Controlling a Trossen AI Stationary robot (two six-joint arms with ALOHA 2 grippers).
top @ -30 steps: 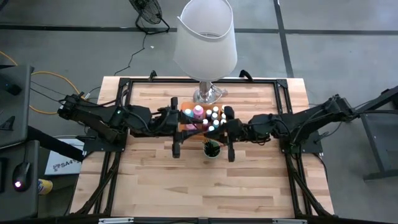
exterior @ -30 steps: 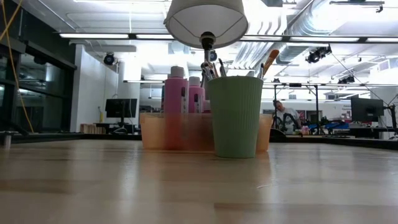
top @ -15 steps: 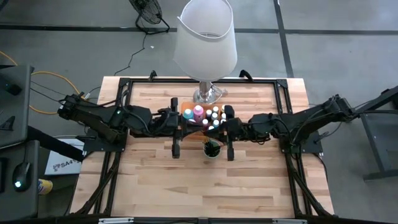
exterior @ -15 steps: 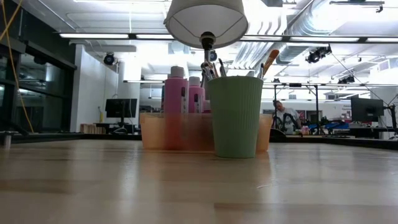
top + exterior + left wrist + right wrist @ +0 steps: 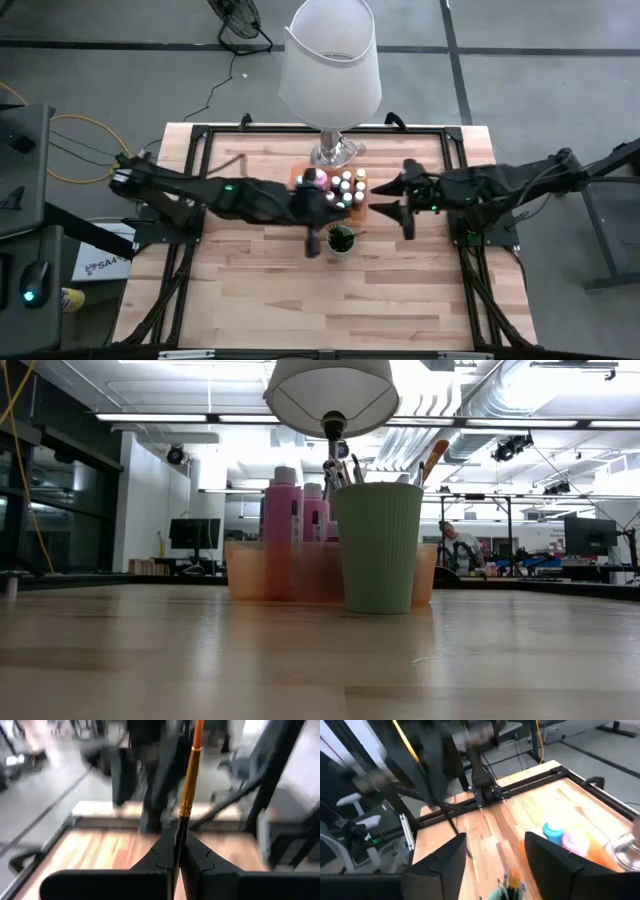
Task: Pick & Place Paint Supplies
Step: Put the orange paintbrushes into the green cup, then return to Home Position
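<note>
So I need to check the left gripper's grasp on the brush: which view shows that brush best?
The left wrist view: the brush stands pinched between the left gripper's shut fingers, its gold ferrule showing. In the high view the left gripper hides the brush beside the green cup. The low view doesn't show it, but the right wrist view does.

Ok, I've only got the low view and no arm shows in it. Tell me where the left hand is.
Observer: From above, the left hand is over the middle of the table, close by the green cup.
Operator: Say what it holds.
Observer: Its wrist view shows it shut on a brush with a gold ferrule, standing upright between the fingers.
Operator: Now the right hand.
Observer: The right hand is open and empty, just off the orange tray on the right arm's side.
</note>
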